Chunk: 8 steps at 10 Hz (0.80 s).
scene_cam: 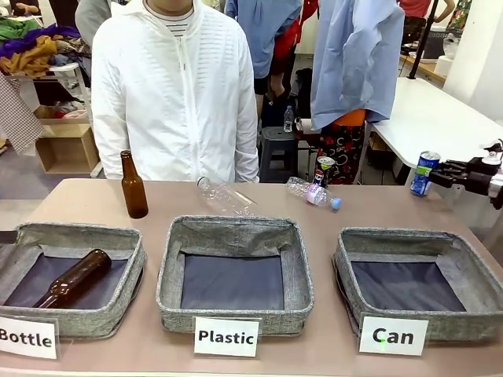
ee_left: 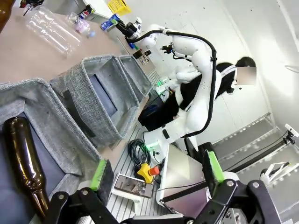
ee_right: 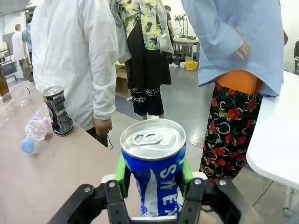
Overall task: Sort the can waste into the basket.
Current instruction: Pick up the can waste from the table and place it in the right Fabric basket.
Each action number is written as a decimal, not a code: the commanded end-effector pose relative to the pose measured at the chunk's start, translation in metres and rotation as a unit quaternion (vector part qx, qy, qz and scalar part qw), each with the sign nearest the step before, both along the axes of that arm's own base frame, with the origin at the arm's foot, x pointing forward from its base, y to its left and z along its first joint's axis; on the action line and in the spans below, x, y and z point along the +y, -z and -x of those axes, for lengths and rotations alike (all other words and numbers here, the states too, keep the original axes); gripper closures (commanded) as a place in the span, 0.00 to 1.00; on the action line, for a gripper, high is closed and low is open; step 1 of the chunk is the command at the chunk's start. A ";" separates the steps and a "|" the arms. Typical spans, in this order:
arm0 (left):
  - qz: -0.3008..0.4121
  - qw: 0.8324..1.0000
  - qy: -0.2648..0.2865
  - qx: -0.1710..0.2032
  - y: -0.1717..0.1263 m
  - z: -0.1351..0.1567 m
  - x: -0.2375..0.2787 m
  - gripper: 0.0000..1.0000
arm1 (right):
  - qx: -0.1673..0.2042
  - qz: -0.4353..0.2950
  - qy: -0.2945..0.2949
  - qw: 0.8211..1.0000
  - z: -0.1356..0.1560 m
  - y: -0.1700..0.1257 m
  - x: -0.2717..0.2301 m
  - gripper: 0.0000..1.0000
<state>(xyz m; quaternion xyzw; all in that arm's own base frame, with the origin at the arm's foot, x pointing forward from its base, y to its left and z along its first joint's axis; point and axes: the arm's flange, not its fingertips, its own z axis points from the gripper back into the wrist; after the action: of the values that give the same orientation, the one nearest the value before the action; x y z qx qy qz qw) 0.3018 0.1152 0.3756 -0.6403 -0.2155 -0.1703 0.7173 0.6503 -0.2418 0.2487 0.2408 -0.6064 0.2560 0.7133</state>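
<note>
Right end effector [ee_right: 153,179], apparently held level, clamps the upright blue can [ee_right: 153,154].

Front view faces across table [scene_cam: 377,206]; only the right wrist view shares it.

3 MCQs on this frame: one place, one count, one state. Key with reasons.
1. Where is the dark can? A) in a basket B) upright on the table C) on the floor
2. How many brown bottles? A) three B) one C) two
3. The right claw is: A) shut on the blue can B) open, empty C) shut on a brown bottle
Key: 1B, it stands by the far edge; 2C, one stands on the table, one lies in the Bottle basket; 3A, green pads press the can's sides.
</note>
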 end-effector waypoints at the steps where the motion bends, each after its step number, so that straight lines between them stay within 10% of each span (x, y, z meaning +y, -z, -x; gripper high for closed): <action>1: 0.004 1.000 0.004 0.002 -0.001 0.000 0.002 0.00 | -0.002 -0.007 -0.037 0.999 0.016 -0.036 0.009 1.00; 5: 0.004 1.000 0.004 0.002 -0.001 0.000 0.002 0.00 | 0.017 0.084 -0.243 0.966 0.137 -0.172 0.055 1.00; 6: 0.004 1.000 0.004 0.002 -0.001 0.000 0.002 0.00 | 0.043 0.127 -0.307 0.942 0.176 -0.193 0.068 0.56; 8: 0.004 1.000 0.004 0.002 -0.001 0.000 0.002 0.00 | 0.071 0.261 -0.372 0.888 0.253 -0.202 0.103 0.56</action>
<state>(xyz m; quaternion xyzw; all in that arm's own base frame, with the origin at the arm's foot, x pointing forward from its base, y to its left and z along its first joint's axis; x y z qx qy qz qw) 0.3028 0.1154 0.3742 -0.6412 -0.2135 -0.1693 0.7174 0.4255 -0.1598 0.4533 0.3186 -0.3715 0.5756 0.6551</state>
